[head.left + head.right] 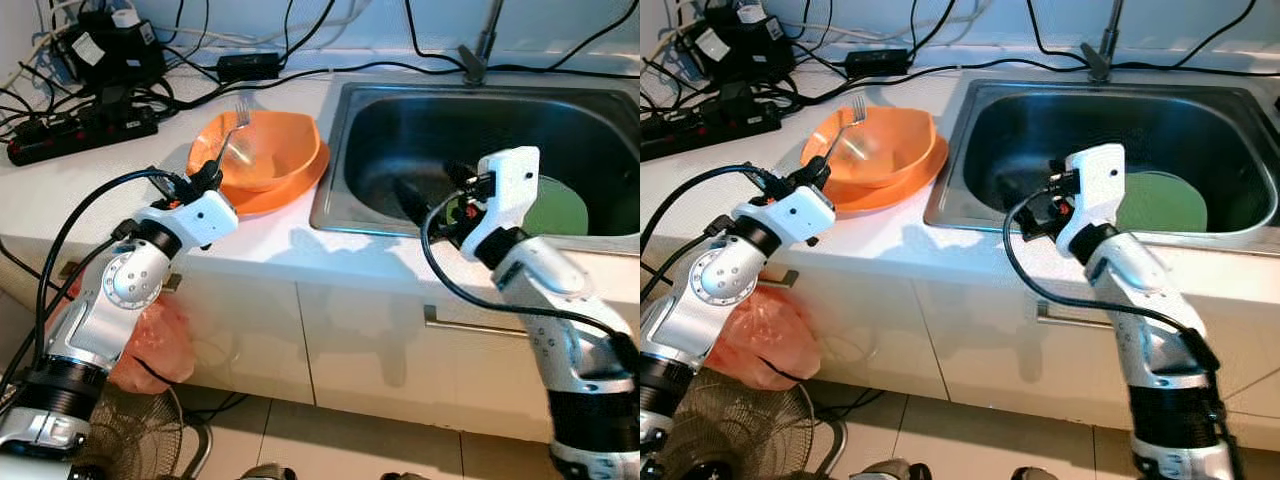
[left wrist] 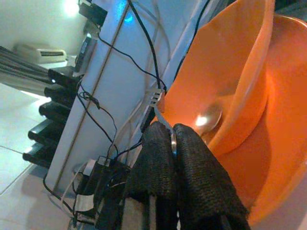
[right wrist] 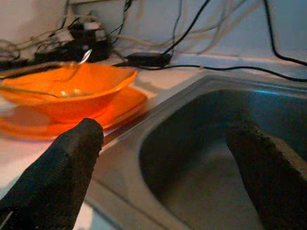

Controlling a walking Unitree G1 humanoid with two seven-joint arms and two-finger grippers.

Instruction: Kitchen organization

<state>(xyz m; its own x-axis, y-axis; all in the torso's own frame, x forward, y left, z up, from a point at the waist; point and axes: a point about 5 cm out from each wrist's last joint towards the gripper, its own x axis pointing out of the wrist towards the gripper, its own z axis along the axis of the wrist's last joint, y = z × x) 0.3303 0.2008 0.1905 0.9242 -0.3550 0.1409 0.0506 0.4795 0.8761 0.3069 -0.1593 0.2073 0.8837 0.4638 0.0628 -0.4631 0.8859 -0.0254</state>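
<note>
Fork handle hidden between jaws.

Right tool: two black fingers spread wide apart, nothing between them. One finger over white surface at sink edge, other over sink basin. Steel sink between and beyond fingers, basin dark. Orange bowl on orange plate on surface beside sink. Metal spoon lying in bowl; fork held over it by left tool. Black adapter and black cables along wall behind.
</note>
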